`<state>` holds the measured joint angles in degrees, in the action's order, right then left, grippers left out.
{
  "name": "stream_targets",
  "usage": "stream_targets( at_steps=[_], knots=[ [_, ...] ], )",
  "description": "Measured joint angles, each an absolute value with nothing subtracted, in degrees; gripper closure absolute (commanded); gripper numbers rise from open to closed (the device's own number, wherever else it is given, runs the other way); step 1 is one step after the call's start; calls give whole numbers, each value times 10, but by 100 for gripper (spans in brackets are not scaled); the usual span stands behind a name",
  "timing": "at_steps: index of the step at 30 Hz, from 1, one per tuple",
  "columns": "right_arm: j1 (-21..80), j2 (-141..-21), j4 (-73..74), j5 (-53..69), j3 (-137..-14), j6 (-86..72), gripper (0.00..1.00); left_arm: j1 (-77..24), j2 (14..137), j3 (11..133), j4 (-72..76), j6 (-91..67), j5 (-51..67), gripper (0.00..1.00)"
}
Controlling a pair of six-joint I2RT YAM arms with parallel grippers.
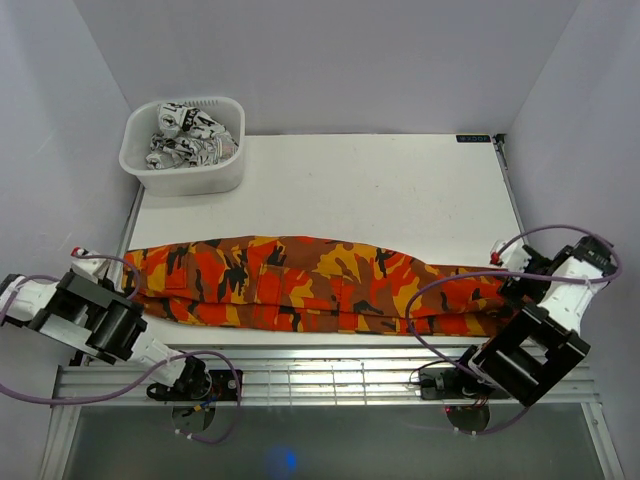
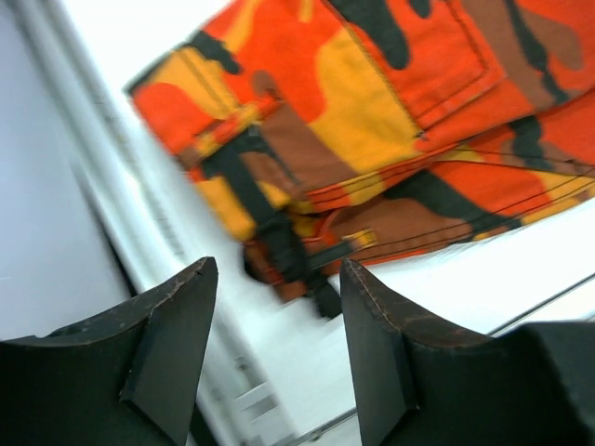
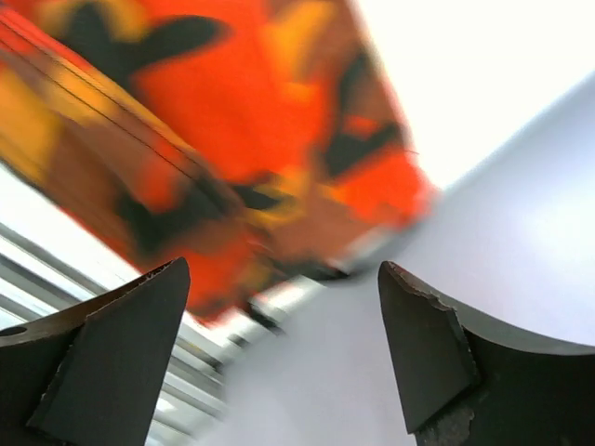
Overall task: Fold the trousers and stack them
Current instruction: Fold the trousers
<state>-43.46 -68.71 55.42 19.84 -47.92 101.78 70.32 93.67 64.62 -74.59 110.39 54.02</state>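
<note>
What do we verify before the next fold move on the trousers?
1. The left gripper is open with nothing between its fingers: ok.
2. The right gripper is open and empty: ok.
3. The trousers lie stretched lengthwise across the table: ok.
4. Each arm has one end of the trousers in its wrist view: ok.
5. Cloth layers are lined up at the ends: cannot tell, both wrist views are blurred.
6. The basket with the black-and-white cloth sits apart from the trousers: ok.
</note>
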Motion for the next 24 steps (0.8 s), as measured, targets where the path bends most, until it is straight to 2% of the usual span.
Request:
stream_targets(
  at_steps=[4, 8, 12, 17, 19, 24],
  knots=[
    [-438, -736, 584, 228, -644, 986, 12, 699, 893, 676, -752, 1107, 539, 30],
    [-414, -768, 604, 248, -726, 936, 21, 642, 865, 690, -758, 1048, 541, 28],
    [-346, -793, 599, 235, -680, 861, 33, 543, 859, 663, -700, 936, 527, 28],
    [-246, -798, 545, 170, -529, 773, 42, 410, 846, 536, -580, 785, 428, 36],
    [-224, -799, 514, 144, -481, 747, 44, 392, 856, 508, -549, 737, 391, 43],
    [-191, -856, 445, 89, -468, 671, 49, 393, 943, 543, -505, 615, 353, 48]
  ],
)
